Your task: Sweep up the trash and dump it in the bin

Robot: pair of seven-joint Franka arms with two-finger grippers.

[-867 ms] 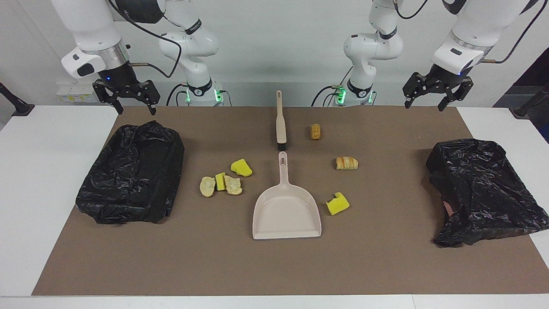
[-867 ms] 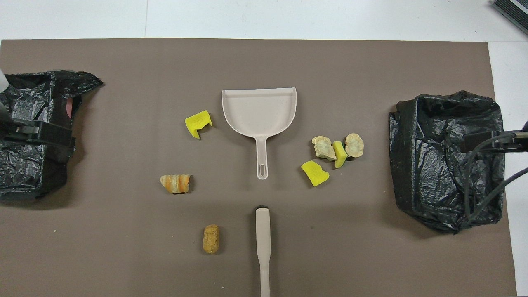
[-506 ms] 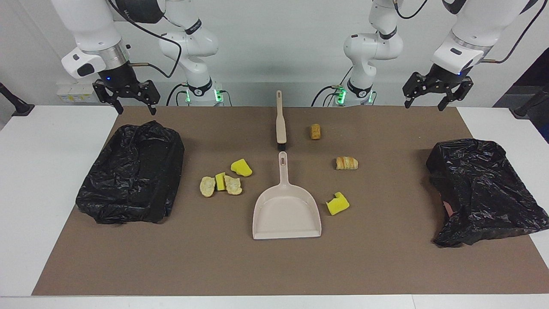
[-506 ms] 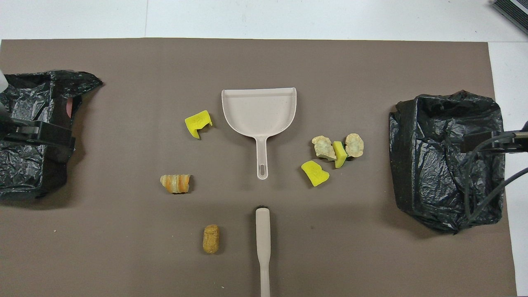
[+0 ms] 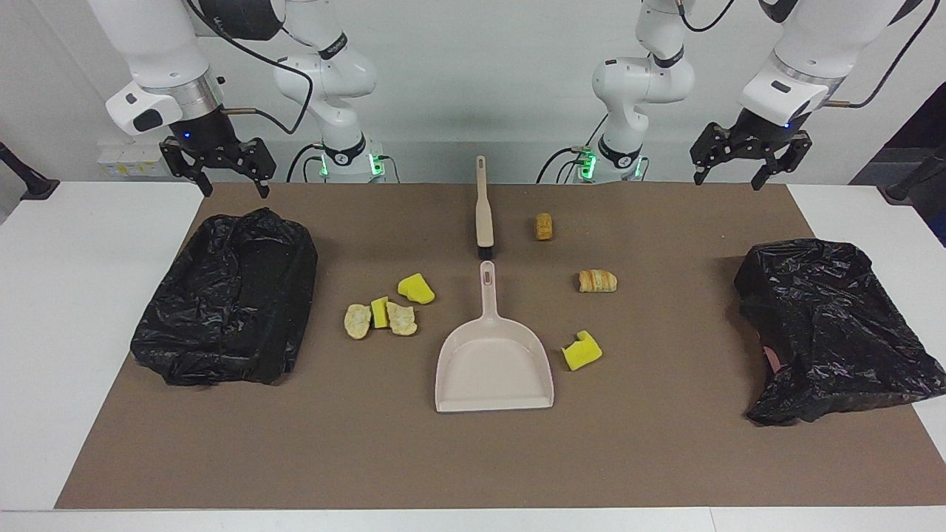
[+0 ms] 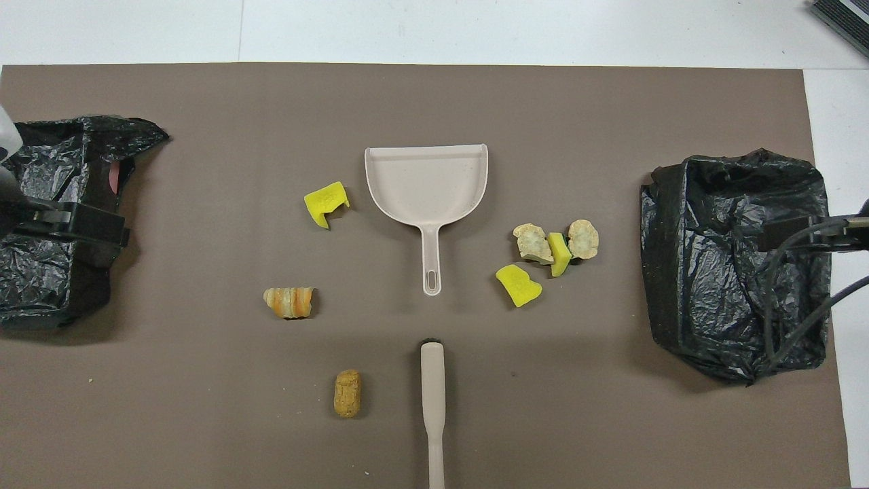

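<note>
The trash lies loose on the brown mat. A yellow sponge chunk (image 5: 416, 288), a smaller one (image 5: 380, 312) and two tan lumps (image 5: 358, 321) lie toward the right arm's end. A bread roll (image 5: 597, 281), a brown lump (image 5: 544, 226) and a yellow chunk (image 5: 582, 351) lie toward the left arm's end. The beige dustpan (image 5: 494, 362) lies between them, and the brush (image 5: 483, 210) lies nearer to the robots. My left gripper (image 5: 743, 166) hangs open and empty over the mat's edge. My right gripper (image 5: 222, 174) hangs open and empty, over its end's bin in the overhead view (image 6: 794, 238).
A bin lined with a black bag (image 5: 229, 295) stands at the right arm's end. A second one (image 5: 835, 325) stands at the left arm's end, partly under my left gripper in the overhead view (image 6: 75, 224). White table (image 5: 74, 295) borders the mat.
My left gripper has drifted a little toward the table's middle. The right arm and everything on the mat have not moved.
</note>
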